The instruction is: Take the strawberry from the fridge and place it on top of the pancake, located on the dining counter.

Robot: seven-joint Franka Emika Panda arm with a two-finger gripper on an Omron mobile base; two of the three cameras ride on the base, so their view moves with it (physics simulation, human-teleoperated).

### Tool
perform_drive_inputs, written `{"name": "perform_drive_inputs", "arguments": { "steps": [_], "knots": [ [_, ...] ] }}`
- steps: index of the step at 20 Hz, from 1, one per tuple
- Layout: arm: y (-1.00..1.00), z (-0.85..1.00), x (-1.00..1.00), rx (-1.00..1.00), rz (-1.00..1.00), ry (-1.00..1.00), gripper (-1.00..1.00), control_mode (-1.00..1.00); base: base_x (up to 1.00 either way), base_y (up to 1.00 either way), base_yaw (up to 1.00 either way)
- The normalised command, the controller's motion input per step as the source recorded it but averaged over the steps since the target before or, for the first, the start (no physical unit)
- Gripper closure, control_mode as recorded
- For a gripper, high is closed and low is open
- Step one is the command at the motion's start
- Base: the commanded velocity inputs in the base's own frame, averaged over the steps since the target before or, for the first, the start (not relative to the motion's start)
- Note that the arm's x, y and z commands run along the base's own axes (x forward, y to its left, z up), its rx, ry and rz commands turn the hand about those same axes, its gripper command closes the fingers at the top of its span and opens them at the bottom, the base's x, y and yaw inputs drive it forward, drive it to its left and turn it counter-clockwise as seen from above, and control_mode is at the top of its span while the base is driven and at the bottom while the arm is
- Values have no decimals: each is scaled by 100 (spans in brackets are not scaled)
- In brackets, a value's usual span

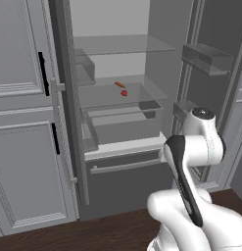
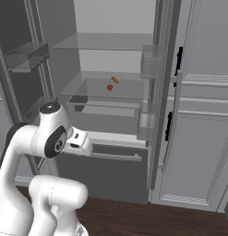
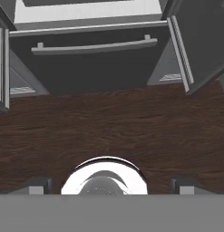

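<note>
From the left base view we see pale panelled cabinets [image 1: 19,147] beside the open fridge [image 1: 120,122]; the strawberry [image 1: 124,93] lies on a glass shelf [image 1: 142,93], just beside an orange-red piece [image 1: 120,84]. It is too small for us to tell which way it points.

From the right base view, the strawberry [image 2: 110,87] sits mid-shelf.

In the hand view, over dark wood floor [image 3: 109,127], our gripper [image 3: 111,186] stands wide apart, empty, facing the bottom drawer [image 3: 93,59].

A home kitchen: an open French-door fridge [image 1: 117,98] with glass shelves, paneled grey cabinets [image 1: 19,122] beside it, dark wood floor [image 3: 109,131] below.
</note>
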Motion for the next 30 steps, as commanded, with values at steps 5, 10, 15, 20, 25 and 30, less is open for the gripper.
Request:
{"name": "perform_drive_inputs", "arguments": {
  "steps": [5, 10, 15, 20, 25, 30],
  "knots": [
    [5, 0, 0, 0, 0, -24, -100, -100, 0, 0, 0],
    [5, 0, 0, 0, 0, -4, -100, -100, 0, 0, 0],
    [0, 0, 0, 0, 0, 0, -100, -100, 0, 0, 0],
    [0, 0, 0, 0, 0, 0, -100, -100, 0, 0, 0],
    [0, 0, 12, 0, 0, 0, -100, -100, 0, 0, 0],
    [0, 0, 0, 0, 0, 0, -100, 100, 34, 0, 0]
  ]
}}
